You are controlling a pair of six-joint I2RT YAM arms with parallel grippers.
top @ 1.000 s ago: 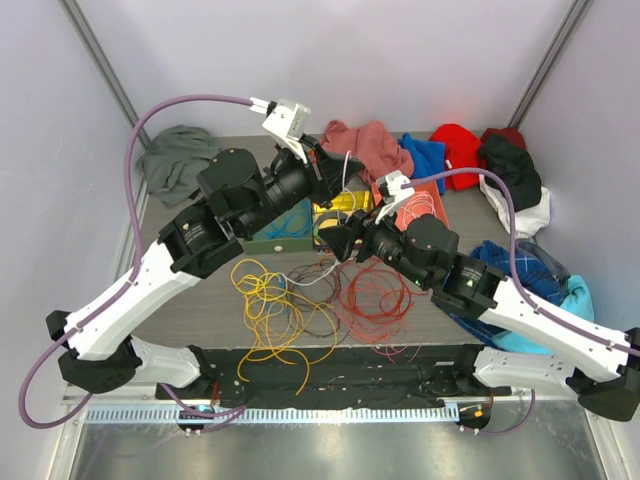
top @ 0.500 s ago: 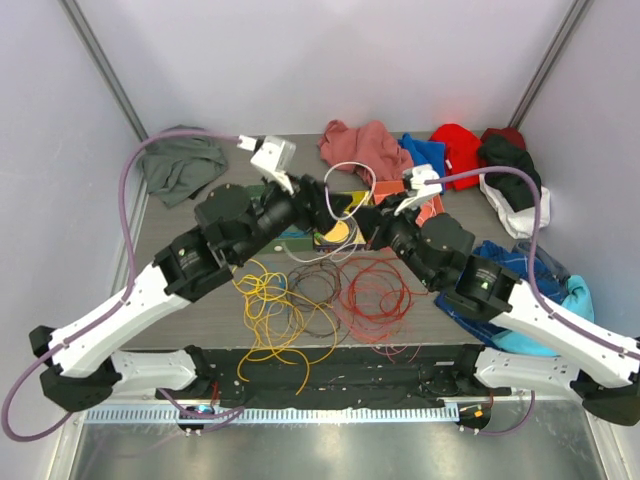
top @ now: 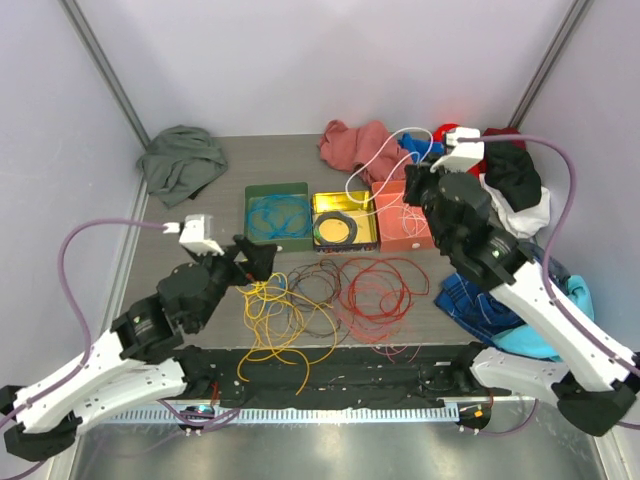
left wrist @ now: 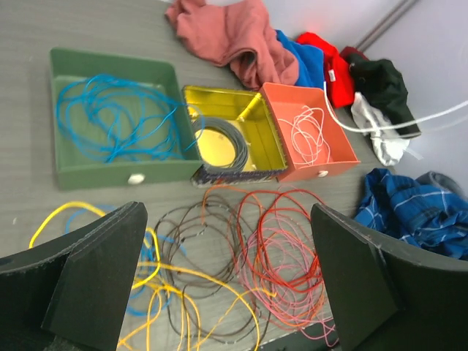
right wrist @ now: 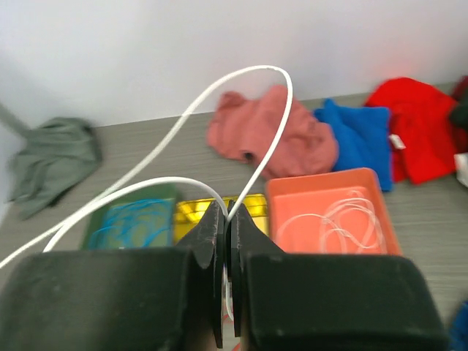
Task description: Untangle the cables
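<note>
Standing here, the left arm and the right arm look alike: glossy white shells on the long links, bulky matte-black housings at the joints. A thick mauve hose runs off each to a small white camera block at the wrist. The left pincer has broad black wedge fingers; the right pincer shows thin black blades.

Left arm: low, elbow bent, reaching forward from the near-left corner. Left gripper: fingers spread wide, nothing between them. Right arm: raised, stretched toward the far side. Right gripper: jaws pinched together on a white cable.
</note>
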